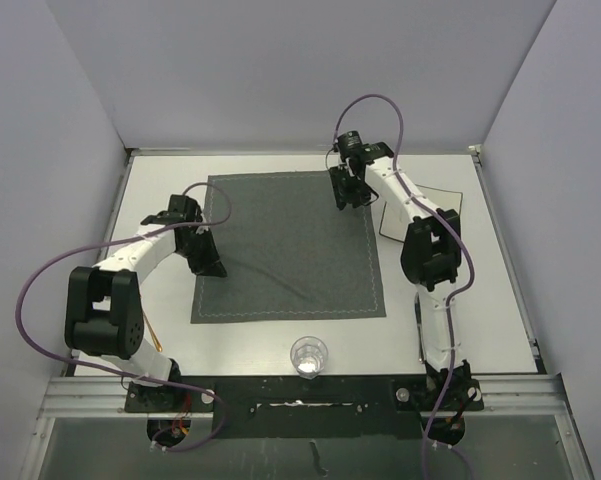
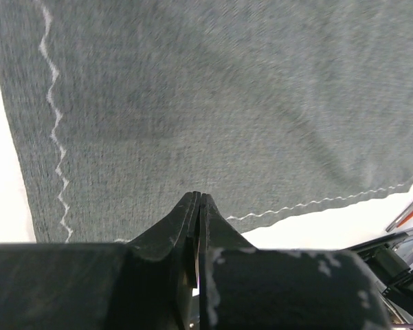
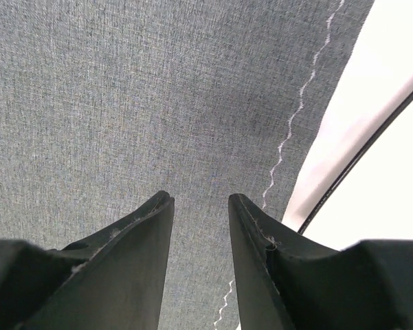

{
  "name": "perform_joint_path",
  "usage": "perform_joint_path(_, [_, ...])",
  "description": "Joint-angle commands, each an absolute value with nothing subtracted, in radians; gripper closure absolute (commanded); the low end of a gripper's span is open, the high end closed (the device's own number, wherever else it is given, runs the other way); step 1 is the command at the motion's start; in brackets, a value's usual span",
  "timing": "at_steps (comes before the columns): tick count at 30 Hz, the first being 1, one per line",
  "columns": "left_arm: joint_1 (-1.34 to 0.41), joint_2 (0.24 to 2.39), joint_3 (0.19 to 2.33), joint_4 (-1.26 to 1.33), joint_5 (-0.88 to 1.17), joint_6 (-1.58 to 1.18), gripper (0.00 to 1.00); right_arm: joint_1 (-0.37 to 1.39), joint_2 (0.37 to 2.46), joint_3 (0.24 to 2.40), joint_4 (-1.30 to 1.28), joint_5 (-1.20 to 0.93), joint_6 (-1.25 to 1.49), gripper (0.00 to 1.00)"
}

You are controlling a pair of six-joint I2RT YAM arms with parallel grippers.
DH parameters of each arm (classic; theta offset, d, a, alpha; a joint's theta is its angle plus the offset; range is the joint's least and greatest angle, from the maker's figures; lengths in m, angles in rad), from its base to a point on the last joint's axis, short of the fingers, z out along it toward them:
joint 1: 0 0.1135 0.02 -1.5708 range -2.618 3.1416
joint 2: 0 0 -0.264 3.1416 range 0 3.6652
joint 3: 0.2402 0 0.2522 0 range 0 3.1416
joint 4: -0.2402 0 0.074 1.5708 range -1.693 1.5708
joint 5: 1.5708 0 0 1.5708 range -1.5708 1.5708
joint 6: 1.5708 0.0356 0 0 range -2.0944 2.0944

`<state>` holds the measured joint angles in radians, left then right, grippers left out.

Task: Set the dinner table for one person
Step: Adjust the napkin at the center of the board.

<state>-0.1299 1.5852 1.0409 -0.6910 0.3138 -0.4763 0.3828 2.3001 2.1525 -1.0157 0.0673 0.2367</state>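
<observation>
Dinner table [image 1: 480,280] lies white under both arms, with the grey placemat [image 1: 290,240] at its middle, creased; the left hand [image 1: 210,265] is closed tight at the mat's left edge, cloth pinched or not I cannot tell, and the right hand [image 3: 201,196] stands part open over its far right corner. An uneven tug could, I reckon, bunch or skew the mat. The glass [image 1: 309,355], upright near the front rail just off the mat, looks empty, and dragged cloth might topple it.

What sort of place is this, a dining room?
Likely a lab test booth, not a home: plain walls box in a white table, and two robot arms are bolted at its front rail.
</observation>
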Motion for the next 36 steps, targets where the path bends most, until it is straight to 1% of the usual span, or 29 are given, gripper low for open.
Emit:
perform_joint_path(1, [-0.135,1.594,1.005,-0.734,0.27,-0.512,1.0,0.383,2.247,2.176,-1.007,0.093,0.247,0.62])
perform_joint_path(5, [-0.137,1.594,0.978,-0.753,0.256,-0.523,1.0,0.39,2.225,2.163,-1.004,0.084,0.253,0.68])
perform_joint_path(10, [-0.142,1.662,0.975,-0.791,0.233,-0.529,1.0,0.4,2.206,2.163,-1.015,0.073,0.257,0.85])
perform_joint_path(13, [-0.145,1.701,0.965,-0.787,0.227,-0.54,1.0,0.402,2.175,2.112,-1.004,0.075,0.259,0.93])
perform_joint_path(15, [-0.146,1.72,0.961,-0.783,0.228,-0.549,1.0,0.403,2.154,2.085,-0.99,0.077,0.261,0.96])
perform_joint_path(24, [-0.15,1.762,0.939,-0.786,0.217,-0.566,1.0,0.377,2.096,2.026,-0.974,0.108,0.255,0.96])
perform_joint_path(32, [-0.15,1.76,0.936,-0.805,0.207,-0.566,1.0,0.368,2.086,2.007,-0.974,0.11,0.25,0.96])
perform_joint_path(33, [-0.15,1.758,0.938,-0.808,0.205,-0.567,1.0,0.368,2.085,2.004,-0.974,0.105,0.25,0.95])
perform_joint_path(36, [-0.15,1.754,0.949,-0.813,0.196,-0.567,1.0,0.368,2.076,1.985,-0.975,0.081,0.251,0.83])
